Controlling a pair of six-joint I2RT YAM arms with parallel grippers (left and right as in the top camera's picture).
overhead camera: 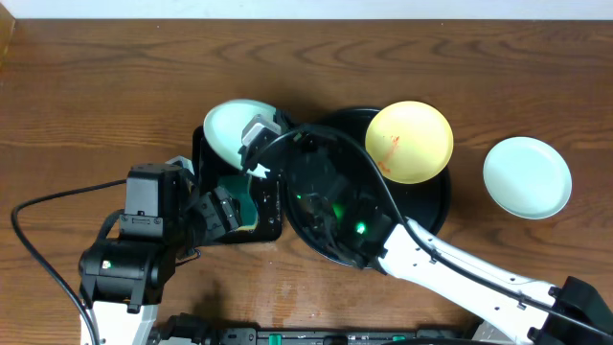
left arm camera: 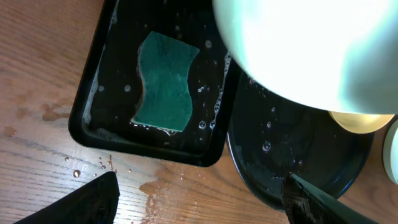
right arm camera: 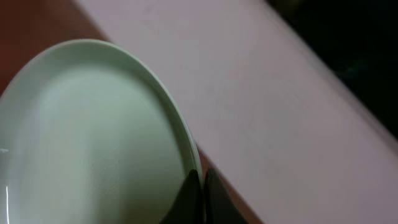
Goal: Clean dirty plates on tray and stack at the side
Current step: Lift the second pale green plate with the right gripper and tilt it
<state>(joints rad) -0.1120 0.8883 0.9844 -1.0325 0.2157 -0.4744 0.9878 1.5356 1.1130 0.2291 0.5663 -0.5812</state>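
Wooden tabletop [overhead camera: 96, 96]. Right hand [overhead camera: 259, 131] clamped on mint plate [overhead camera: 225, 129] rim, upper centre-left (over rectangular tray [left arm camera: 87, 118] with sponge [left arm camera: 163, 81]). Left hand [overhead camera: 222, 213] spread wide, lower left. Yellow plate [overhead camera: 410, 141] on round tray [overhead camera: 436, 206], upper centre; second mint plate [overhead camera: 527, 177] far right.

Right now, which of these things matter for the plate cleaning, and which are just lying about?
Job: held mint plate, yellow plate, mint plate on the table, round tray, sponge, rectangular tray.
Lying about: spilled water on the tabletop.
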